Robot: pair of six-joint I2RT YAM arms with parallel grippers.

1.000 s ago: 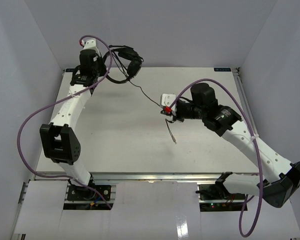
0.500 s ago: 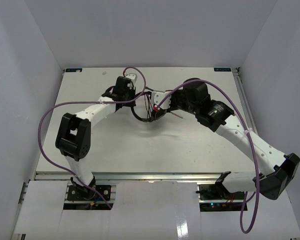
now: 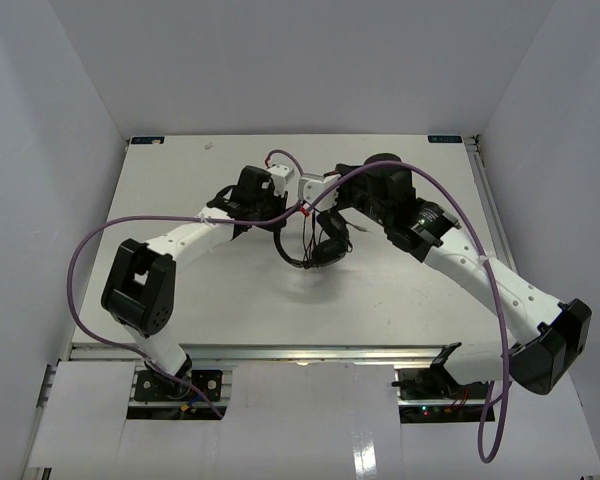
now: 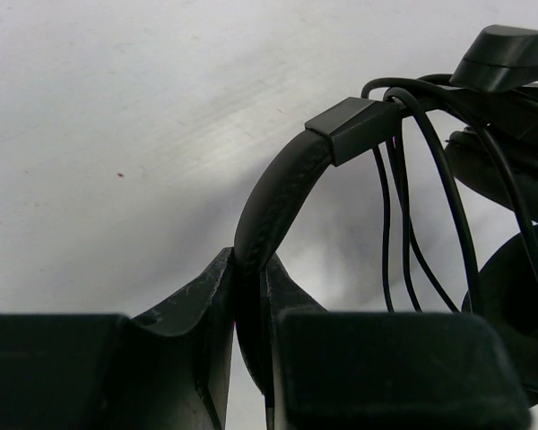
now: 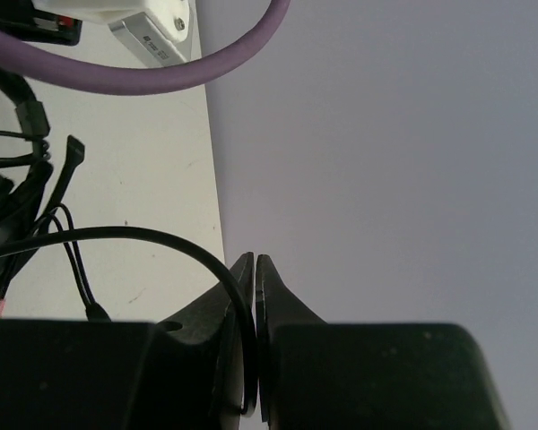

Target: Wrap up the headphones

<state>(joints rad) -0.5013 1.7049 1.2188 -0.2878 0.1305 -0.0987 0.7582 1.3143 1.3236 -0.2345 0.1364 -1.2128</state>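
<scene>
Headphones [image 3: 327, 250] at mid-table [image 3: 180, 190], left gripper [image 4: 248, 269] clamped on the headband [image 4: 278, 193], right gripper [image 5: 254, 264] pinching the cord [image 5: 143, 235]; several loops hang round the band, remaining slack judged unwound.

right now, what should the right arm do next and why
Probably carry the cord over the headband for another turn: the right gripper pinches the cord, the left gripper clamps the headband, and slack hangs loose.
</scene>
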